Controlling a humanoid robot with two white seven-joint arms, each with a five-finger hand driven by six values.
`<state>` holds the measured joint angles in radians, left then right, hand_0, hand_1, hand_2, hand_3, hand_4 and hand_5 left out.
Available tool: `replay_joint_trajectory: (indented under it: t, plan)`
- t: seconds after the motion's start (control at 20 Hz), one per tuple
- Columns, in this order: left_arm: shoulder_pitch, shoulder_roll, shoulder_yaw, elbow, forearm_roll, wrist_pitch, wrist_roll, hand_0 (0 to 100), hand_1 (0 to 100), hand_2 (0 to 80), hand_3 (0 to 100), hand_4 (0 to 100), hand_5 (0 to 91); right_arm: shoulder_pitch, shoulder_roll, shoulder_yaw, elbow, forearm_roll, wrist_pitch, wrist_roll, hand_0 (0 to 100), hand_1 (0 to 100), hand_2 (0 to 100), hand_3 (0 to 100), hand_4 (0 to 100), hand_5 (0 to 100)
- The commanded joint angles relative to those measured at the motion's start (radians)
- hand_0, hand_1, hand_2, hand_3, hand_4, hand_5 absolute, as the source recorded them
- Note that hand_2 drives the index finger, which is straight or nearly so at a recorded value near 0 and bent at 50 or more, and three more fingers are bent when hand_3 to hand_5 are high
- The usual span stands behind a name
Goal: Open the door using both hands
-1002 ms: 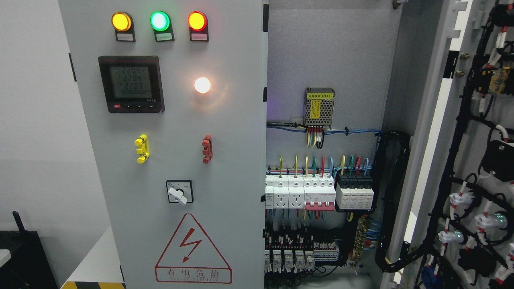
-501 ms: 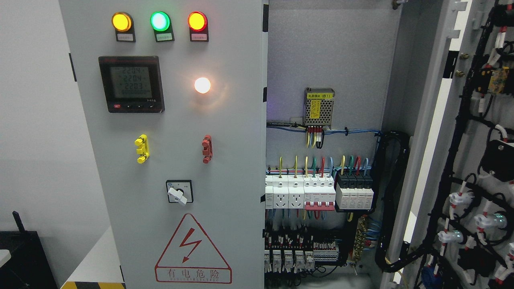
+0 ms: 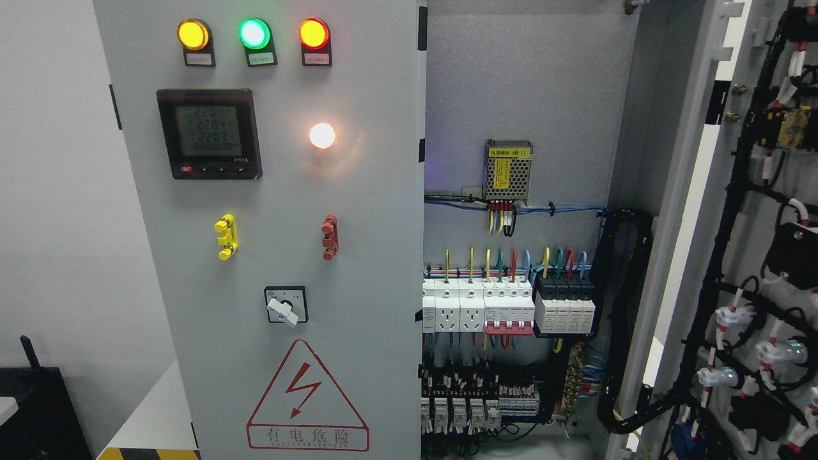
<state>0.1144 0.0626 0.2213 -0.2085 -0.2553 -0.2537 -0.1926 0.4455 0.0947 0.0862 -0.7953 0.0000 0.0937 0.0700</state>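
- A grey cabinet [image 3: 396,409] is seen head-on, with its left door [image 3: 281,268] shut and its right door [image 3: 760,191] swung wide open at the picture's right.
- Neither robot hand is in view, so whether the fingers are released, clenched or grasping cannot be told.
- Three lit lamps are set in a row at the top of the left door: amber [image 3: 193,34], green [image 3: 254,33] and red [image 3: 314,33].
- A black meter [image 3: 209,133] with a lit display is mounted below the lamps, and a glowing white lamp [image 3: 322,135] is placed to its right.
- A yellow handle [image 3: 225,237] and a red handle [image 3: 330,237] are fixed lower on the door, well apart from each other.
- A rotary switch [image 3: 285,305] is seen beneath them, above a red triangular warning sign [image 3: 307,399].
- Inside the open compartment, a perforated power supply [image 3: 508,170] is mounted on the back panel.
- A row of white breakers [image 3: 476,310] is wired with coloured leads, and black modules [image 3: 564,300] are seated just beside it on the right.
- The inner face of the right door is covered with black cable bundles [image 3: 735,211] and white lamp backs.
- A black object [image 3: 38,409] is partly shown at the lower left corner.
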Motion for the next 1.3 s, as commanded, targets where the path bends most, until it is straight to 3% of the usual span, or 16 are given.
replay_joint_trajectory:
  t: [0.0, 0.2, 0.45, 0.65, 0.75, 0.9, 1.05, 1.25]
  plan:
    - [-0.033, -0.078, -0.094, 0.259, -0.002, 0.050, 0.050, 12, 39, 0.0, 0, 0, 0.0, 0.175, -0.043, 0.053, -0.579, -0.009, -0.032, -0.002, 12, 39, 0, 0, 0, 0]
    - [-0.042, -0.084, -0.126, 0.259, -0.004, 0.151, 0.051, 12, 39, 0.0, 0, 0, 0.0, 0.286, -0.072, 0.075, -0.764, -0.011, -0.188, -0.001, 12, 39, 0, 0, 0, 0]
    - [-0.042, -0.083, -0.117, 0.248, 0.010, 0.157, 0.058, 12, 39, 0.0, 0, 0, 0.0, 0.415, -0.154, 0.158, -0.981, -0.012, -0.394, -0.001, 12, 39, 0, 0, 0, 0]
    - [-0.042, -0.083, -0.123, 0.232, 0.068, 0.155, 0.058, 12, 39, 0.0, 0, 0, 0.0, 0.432, -0.156, 0.199, -1.056, -0.012, -0.575, -0.001, 12, 39, 0, 0, 0, 0]
    - [-0.042, -0.083, -0.123, 0.227, 0.083, 0.154, 0.058, 12, 39, 0.0, 0, 0, 0.0, 0.420, -0.167, 0.231, -1.068, -0.012, -0.705, -0.001, 12, 39, 0, 0, 0, 0]
    - [-0.042, -0.083, -0.123, 0.216, 0.123, 0.133, 0.058, 12, 39, 0.0, 0, 0, 0.0, 0.366, -0.174, 0.271, -1.093, -0.012, -0.807, -0.001, 12, 39, 0, 0, 0, 0]
    - [-0.042, -0.081, -0.119, 0.204, 0.126, 0.125, 0.058, 12, 39, 0.0, 0, 0, 0.0, 0.282, -0.171, 0.273, -1.136, -0.012, -0.816, -0.001, 12, 39, 0, 0, 0, 0]
    - [-0.044, -0.079, -0.112, 0.192, 0.126, 0.116, 0.048, 12, 39, 0.0, 0, 0, 0.0, 0.109, -0.158, 0.271, -1.142, -0.009, -0.796, -0.001, 12, 39, 0, 0, 0, 0]
